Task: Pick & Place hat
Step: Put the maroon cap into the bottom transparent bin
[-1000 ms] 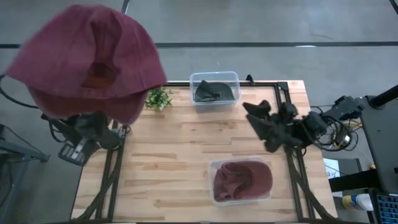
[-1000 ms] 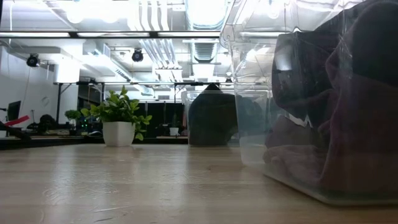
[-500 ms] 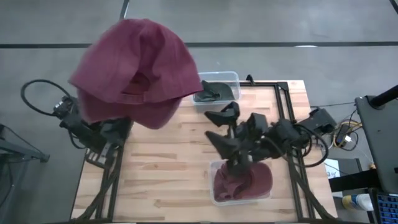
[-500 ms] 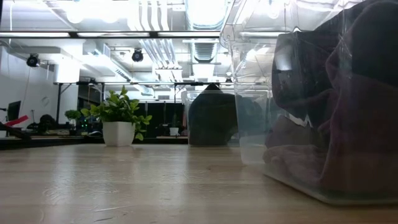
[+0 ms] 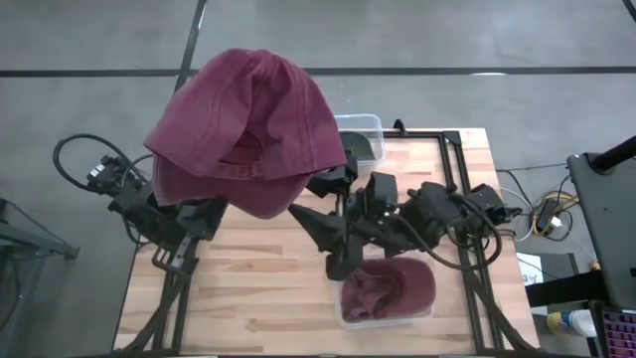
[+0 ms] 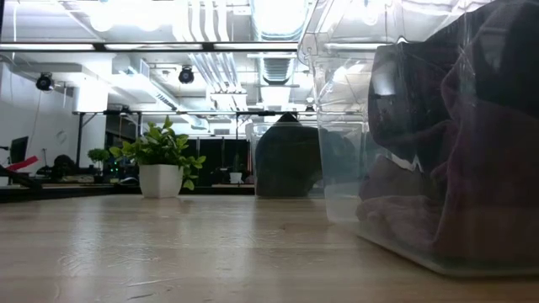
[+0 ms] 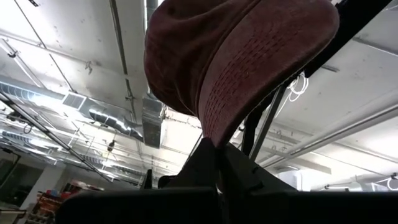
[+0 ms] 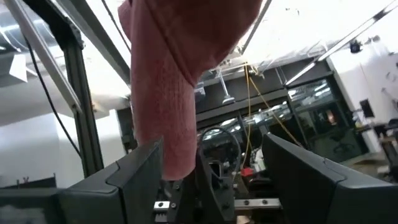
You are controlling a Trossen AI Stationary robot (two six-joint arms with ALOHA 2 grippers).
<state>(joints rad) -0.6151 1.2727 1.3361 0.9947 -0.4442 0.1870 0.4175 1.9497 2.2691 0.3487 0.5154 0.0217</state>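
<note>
A maroon cap (image 5: 238, 124) is held high above the table's left half, close to the overhead camera, and it hides part of my left gripper in that view. In the left wrist view my left gripper (image 7: 219, 149) points up and is shut on the cap (image 7: 236, 56). My right gripper (image 5: 320, 219) reaches over the table's middle, open and tilted up toward the cap. In the right wrist view the cap's edge (image 8: 165, 93) hangs by one of its fingers (image 8: 140, 180). Whether they touch cannot be seen. My left gripper pinches the rim of the cap's stitched brim (image 7: 214, 134) between its two fingers. The fingers come from below, pointing up. The cap stands above the fingers, lifted clear of the table, with its crown spreading out overhead.
A clear bin with a dark hat (image 5: 360, 139) sits at the table's far edge. A clear bin with a maroon hat (image 5: 388, 288) sits near the right front and fills the low view's right side (image 6: 429, 135). A small potted plant (image 6: 160, 164) stands at the far left.
My left arm has carried the cap from beyond the table's left edge toward the table's middle. My right arm has swung from the right edge toward the left, across the table's middle, ending just under the cap, with its gripper open.
</note>
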